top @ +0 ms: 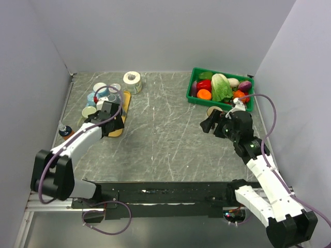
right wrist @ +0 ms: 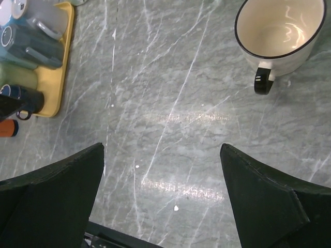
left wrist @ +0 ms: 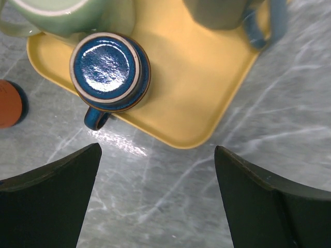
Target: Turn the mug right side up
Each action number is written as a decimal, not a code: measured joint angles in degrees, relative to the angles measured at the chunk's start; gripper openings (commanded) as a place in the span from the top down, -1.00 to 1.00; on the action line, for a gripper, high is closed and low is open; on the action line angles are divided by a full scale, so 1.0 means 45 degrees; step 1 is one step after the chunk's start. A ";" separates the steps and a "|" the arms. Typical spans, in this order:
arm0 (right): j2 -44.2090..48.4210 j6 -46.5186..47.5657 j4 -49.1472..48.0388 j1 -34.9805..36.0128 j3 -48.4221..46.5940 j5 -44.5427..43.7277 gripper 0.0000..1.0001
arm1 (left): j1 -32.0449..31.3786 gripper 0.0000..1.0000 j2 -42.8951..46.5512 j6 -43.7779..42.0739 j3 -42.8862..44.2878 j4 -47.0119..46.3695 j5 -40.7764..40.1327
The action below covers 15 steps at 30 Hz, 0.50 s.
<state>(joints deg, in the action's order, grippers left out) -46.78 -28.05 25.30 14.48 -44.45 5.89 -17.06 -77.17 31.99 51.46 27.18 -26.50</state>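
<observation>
- On the grey marble-patterned table [top: 165,139], at its left side: one yellow tray [left wrist: 207,82], flat, carrying mugs.
- Dark blue mug [left wrist: 109,70], one: upside down, glazed base facing up. It stands at the tray's near edge, and its handle juts out over the table.
- Other mugs on the tray, two clear in the left wrist view: one pale green mug [left wrist: 67,15] touching the blue one, and one grey-green mug with a blue handle [left wrist: 222,13] apart from it. The overhead view shows more cups behind these; I cannot tell how many.
- Left gripper [left wrist: 158,152], one: jaws spread wide with nothing between them, poised over bare table just beside the tray's edge. The blue mug lies ahead of the fingers.
- Right gripper [right wrist: 163,150], one: jaws spread wide and empty, over bare table at the right side.
- Cream mug with a black rim [right wrist: 279,31], one: upright, mouth open to the ceiling, standing off the tray near the right gripper.
- Green crate [top: 194,85], one: far right, filled with assorted vegetables; number unclear.
- Paper roll [top: 132,78], one: standing on end at the tray's far end.
- Small orange item [left wrist: 8,103], one: on the table left of the tray.
</observation>
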 measured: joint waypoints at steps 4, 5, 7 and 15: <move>-0.0233 0.0053 0.0015 0.0000 -0.0073 0.0427 -0.96 | 0.0000 -0.93 -0.1117 -0.0704 0.0000 -0.0238 -0.0427; -0.0272 0.0073 0.0015 0.0000 -0.0092 0.0505 -0.97 | 0.0000 -0.93 -0.1263 -0.0792 0.0000 -0.0291 -0.0515; -0.0311 0.0141 0.0019 0.0000 -0.0112 0.0631 -0.96 | 0.0000 -0.93 -0.1477 -0.0962 0.0000 -0.0364 -0.0767; -0.0267 0.0151 0.0010 0.0005 -0.0112 0.0991 -0.96 | 0.0233 -0.93 -0.1943 -0.1632 -0.0102 -0.1341 -0.1205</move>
<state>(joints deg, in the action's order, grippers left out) -47.99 -27.38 25.34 14.50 -44.95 10.35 -16.01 -85.91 24.64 51.00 21.15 -31.92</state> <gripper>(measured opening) 0.983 0.966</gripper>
